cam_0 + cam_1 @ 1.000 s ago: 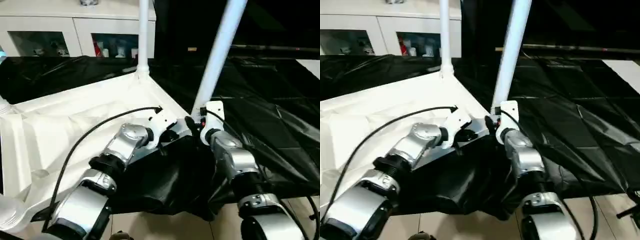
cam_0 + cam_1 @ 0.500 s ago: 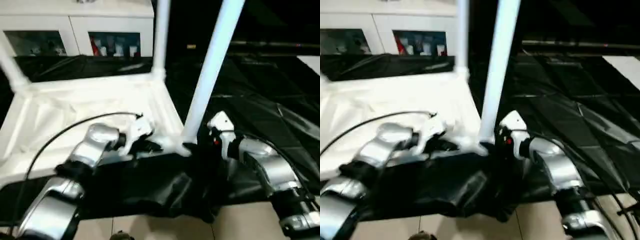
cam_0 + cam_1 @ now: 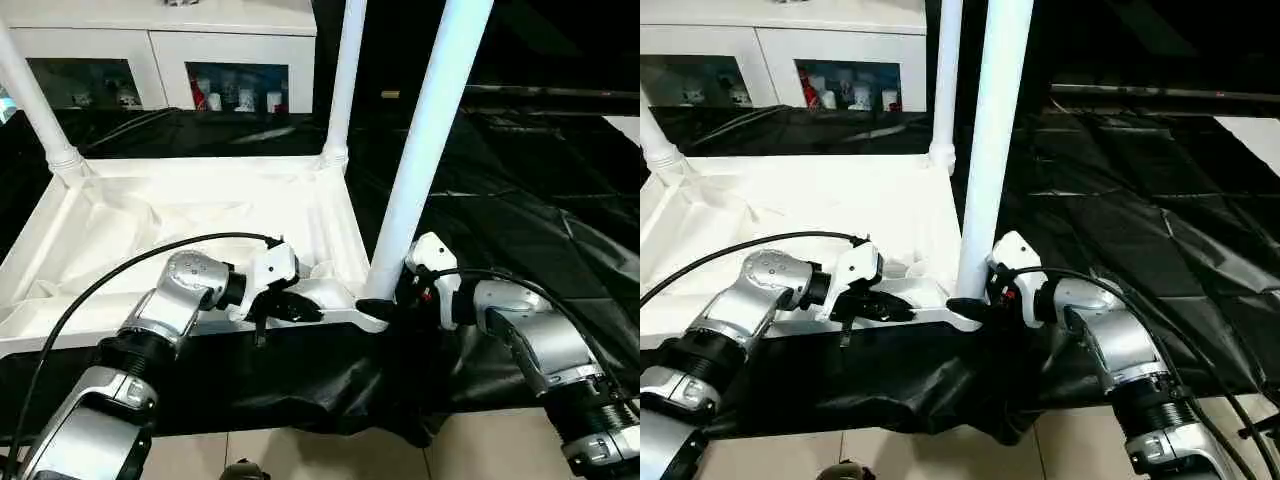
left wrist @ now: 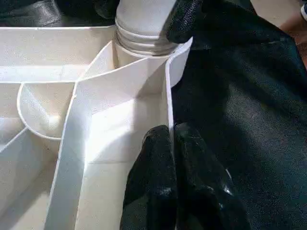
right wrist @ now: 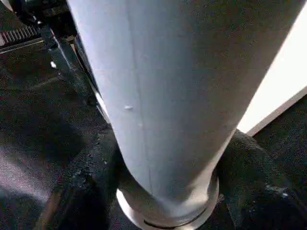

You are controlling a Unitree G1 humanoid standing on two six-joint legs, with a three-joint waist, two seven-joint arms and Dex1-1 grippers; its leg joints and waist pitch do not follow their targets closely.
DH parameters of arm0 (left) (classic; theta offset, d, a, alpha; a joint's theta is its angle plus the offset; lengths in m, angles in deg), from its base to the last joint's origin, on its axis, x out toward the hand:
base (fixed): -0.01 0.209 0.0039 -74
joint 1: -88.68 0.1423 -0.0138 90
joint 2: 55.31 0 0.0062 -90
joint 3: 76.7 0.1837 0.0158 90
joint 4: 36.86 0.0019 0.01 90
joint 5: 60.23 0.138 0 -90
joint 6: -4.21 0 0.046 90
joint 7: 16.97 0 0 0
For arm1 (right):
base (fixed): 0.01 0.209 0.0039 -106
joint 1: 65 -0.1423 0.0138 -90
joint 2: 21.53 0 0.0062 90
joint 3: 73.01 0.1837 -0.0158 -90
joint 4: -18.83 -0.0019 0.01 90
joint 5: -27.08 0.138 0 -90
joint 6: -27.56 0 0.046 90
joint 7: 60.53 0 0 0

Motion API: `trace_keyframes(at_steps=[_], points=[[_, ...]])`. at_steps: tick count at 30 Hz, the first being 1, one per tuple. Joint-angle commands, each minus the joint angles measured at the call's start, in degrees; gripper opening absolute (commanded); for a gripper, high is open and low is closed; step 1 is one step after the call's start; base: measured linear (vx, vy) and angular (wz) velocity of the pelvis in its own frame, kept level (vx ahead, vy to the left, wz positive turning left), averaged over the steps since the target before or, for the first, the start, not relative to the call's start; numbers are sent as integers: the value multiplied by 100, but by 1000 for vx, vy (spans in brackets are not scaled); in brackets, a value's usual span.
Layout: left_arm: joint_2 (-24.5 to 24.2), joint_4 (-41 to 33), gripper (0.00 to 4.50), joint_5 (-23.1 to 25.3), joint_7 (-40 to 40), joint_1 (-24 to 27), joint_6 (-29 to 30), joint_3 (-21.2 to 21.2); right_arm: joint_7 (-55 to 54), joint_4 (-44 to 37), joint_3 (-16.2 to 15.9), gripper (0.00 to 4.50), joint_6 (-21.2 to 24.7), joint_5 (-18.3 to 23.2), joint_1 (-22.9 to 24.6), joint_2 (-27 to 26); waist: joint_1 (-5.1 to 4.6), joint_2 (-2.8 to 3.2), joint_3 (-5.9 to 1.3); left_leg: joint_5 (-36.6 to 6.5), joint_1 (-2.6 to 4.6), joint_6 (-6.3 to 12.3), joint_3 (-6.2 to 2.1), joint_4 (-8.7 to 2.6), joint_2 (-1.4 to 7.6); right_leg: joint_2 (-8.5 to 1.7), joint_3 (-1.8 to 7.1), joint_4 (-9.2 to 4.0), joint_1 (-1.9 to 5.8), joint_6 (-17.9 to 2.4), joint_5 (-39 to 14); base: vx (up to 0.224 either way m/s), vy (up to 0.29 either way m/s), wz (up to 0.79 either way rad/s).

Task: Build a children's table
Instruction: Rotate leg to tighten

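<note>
The white table top [image 3: 150,215] lies upside down, ribs up, on a black sheet. Three white legs stand in its corner sockets: one far left [image 3: 30,95], one at the back [image 3: 345,80], and one at the near right corner [image 3: 430,150]. My left gripper [image 3: 300,312] is shut on the top's near rim; the left wrist view has its fingers [image 4: 158,158] pinching that thin wall beside the near socket. My right gripper [image 3: 385,302] clasps the base of the near leg [image 5: 163,96], with one finger [image 5: 91,177] on either side just above the socket.
A white cabinet with glass doors [image 3: 160,50] stands behind. The black sheet [image 3: 520,200] spreads crumpled to the right and hangs over the front edge above the tiled floor [image 3: 330,455]. A black cable [image 3: 110,280] loops over my left forearm.
The table top has swung, so its legs shifted. My right gripper's fingers have narrowed around the near leg's base. The left gripper keeps its hold on the rim.
</note>
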Motion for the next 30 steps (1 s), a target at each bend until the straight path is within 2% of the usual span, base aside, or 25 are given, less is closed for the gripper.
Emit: trace_keyframes(at_steps=[1, 3, 7, 9, 10, 11, 12, 14, 15, 16, 18, 21, 24, 25, 26, 27, 30], points=[[75, -160, 0, -210, -63, -16, -10, -47, 78, 50, -153, 258, 51, -63, -18, 25, -3, 26, -365, -1228, 100, 78, -41, -331, 189, -386, 306, -372, 230, -1134, -695, 0, 0, 0], [77, -113, 0, -212, -73, -34, -24, -52, 48, 20, -127, 252, 87, -51, -29, 5, -14, -2, -362, -1262, 98, 68, -37, -333, 187, -380, 305, -381, 235, -1131, -701, 0, 0, 0], [234, 141, 0, -50, 416, -193, 103, -88, -242, 175, 40, 246, 149, -14, -33, -166, -8, 5, -367, -1268, 97, 55, -41, -330, 185, -374, 301, -369, 238, -1166, -637, 0, 0, 0], [419, 378, 0, 67, 1022, -358, 238, -183, -1024, 603, 262, 246, 108, -141, -121, -495, -6, -7, -367, -1305, 108, 16, -44, -333, 182, -386, 301, -377, 230, -1171, -730, 0, 0, 0], [474, 455, 0, 101, 1198, -413, 274, -209, -1273, 736, 336, 245, 135, -167, -156, -601, -26, -1, -353, -1402, 111, -50, -48, -347, 171, -396, 299, -401, 214, -1180, -939, 0, 0, 0], [540, 551, 0, 151, 1403, -481, 306, -224, -1554, 869, 417, 245, 170, -187, -191, -723, -43, -2, -343, -1532, 112, -137, -57, -360, 165, -406, 297, -427, 212, -1119, -1256, 0, 0, 0], [594, 627, 0, 195, 1565, -534, 324, -228, -1776, 965, 479, 245, 181, -203, -215, -818, -53, -14, -350, -1550, 114, -173, -70, -368, 175, -415, 297, -435, 226, -1054, -1345, 0, 0, 0], [810, 871, 0, 305, 2096, -706, 415, -249, -2542, 1261, 749, 245, 326, -161, -301, -1189, -81, -10, -343, -1657, 140, -201, -69, -372, 171, -412, 303, -458, 193, -1022, -1470, 0, 0, 0], [876, 928, 0, 321, 2229, -748, 450, -259, -2776, 1334, 826, 245, 379, -154, -326, -1294, -95, -9, -344, -1646, 135, -221, -73, -376, 169, -419, 310, -464, 200, -984, -1516, 0, 0, 0], [1121, 1061, 0, 362, 2670, -855, 596, -287, -3555, 1575, 1035, 245, 512, -193, -424, -1577, -114, -19, -342, -1613, 133, -218, -64, -377, 162, -413, 314, -472, 197, -959, -1517, 0, 0, 0], [1393, 1150, 0, 396, 3075, -935, 729, -298, -4190, 1810, 1182, 239, 572, -223, -532, -1838, -118, 2, -355, -1579, 150, -265, -75, -383, 169, -408, 310, -469, 193, -950, -1480, 0, 0, 0], [1772, 1224, 0, 425, 3353, -1006, 762, -243, -4508, 2128, 1186, 237, 387, -317, -741, -2128, -129, 6, -352, -1633, 141, -249, -70, -383, 161, -403, 317, -477, 194, -926, -1362, 0, 0, 0], [1948, 1189, 0, 413, 3359, -1014, 618, -191, -4381, 2166, 1049, 237, 214, -400, -806, -2228, -114, 3, -358, -1570, 120, -194, -71, -382, 146, -395, 315, -483, 218, -833, -1274, 0, 0, 0], [1972, 1201, 0, 411, 3358, -1027, 616, -180, -4343, 2164, 1024, 237, 185, -422, -819, -2254, -108, 21, -358, -1561, 114, -179, -71, -378, 142, -396, 317, -480, 219, -828, -1238, 0, 0, 0], [1956, 1215, 0, 418, 3350, -1041, 609, -174, -4257, 2125, 994, 260, 125, -435, -818, -2250, -110, 6, -361, -1543, 110, -153, -70, -378, 140, -389, 314, -479, 224, -815, -1201, 0, 0, 0], [1913, 1237, 0, 416, 3287, -1055, 581, -168, -4135, 2066, 1003, 284, 59, -393, -821, -2246, -112, 33, -362, -1545, 114, -143, -69, -379, 141, -384, 316, -482, 220, -826, -1154, 0, 0, 0], [1717, 1297, 0, 458, 3138, -1049, 489, -188, -3659, 1821, 1101, 304, 15, -77, -811, -2170, -111, 35, -362, -1613, 102, -92, -79, -390, 145, -385, 308, -484, 243, -827, -1163, 0, 0, 0]])
